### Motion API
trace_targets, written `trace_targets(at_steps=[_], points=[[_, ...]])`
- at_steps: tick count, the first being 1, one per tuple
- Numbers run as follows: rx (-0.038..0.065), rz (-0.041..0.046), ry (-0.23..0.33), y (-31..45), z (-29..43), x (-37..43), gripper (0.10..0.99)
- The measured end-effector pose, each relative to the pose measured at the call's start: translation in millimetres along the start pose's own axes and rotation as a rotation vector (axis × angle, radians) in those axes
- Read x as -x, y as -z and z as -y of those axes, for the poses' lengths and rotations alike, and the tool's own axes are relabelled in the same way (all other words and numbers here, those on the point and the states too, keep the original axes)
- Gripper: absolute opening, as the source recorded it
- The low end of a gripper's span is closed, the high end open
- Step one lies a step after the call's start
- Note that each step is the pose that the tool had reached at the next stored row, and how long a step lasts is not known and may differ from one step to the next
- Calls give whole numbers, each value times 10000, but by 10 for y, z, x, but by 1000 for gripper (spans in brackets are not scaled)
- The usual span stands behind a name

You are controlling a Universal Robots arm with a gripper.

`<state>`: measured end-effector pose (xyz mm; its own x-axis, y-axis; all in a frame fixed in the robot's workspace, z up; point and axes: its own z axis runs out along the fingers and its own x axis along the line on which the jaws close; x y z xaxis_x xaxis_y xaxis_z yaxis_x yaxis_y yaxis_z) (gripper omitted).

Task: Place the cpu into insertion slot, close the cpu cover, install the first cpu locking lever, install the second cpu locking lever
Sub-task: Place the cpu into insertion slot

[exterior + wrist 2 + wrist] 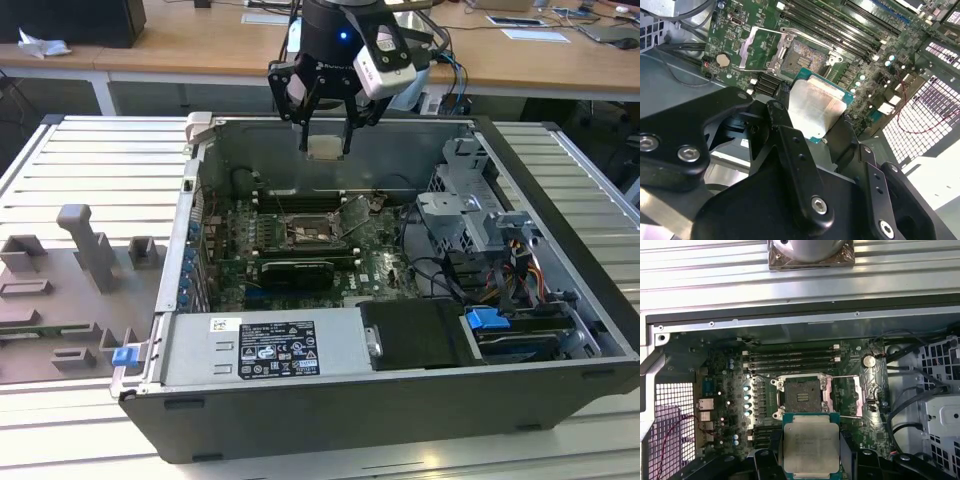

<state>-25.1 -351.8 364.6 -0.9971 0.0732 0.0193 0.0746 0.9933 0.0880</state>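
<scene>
My gripper (326, 150) hangs above the open computer case, shut on the cpu (326, 146), a flat silver-grey square. In both wrist views the cpu (815, 107) (811, 446) sits level between the black fingers (778, 120), well above the board. The insertion slot (801, 396) (807, 54) (308, 233) lies open on the green motherboard, below and slightly off from the cpu. The cpu cover (867, 389) (757, 46) is flipped open beside the socket, and a thin locking lever (845, 376) stands raised along the socket's edge.
Long black memory slots (790, 357) run beside the socket. A labelled power supply box (265, 350) fills the case front, and a drive cage (480, 215) with cables stands at the exterior view's right. A grey fixture tray (70, 290) lies outside the case at its left.
</scene>
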Motion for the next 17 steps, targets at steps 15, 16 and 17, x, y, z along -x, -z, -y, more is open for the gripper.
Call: trace_targets(at_steps=[15,16,17], points=[[5,28,-314,-1,0,0,541],[5,30,-336,-1,0,0,541],[5,33,-374,-1,0,0,541]])
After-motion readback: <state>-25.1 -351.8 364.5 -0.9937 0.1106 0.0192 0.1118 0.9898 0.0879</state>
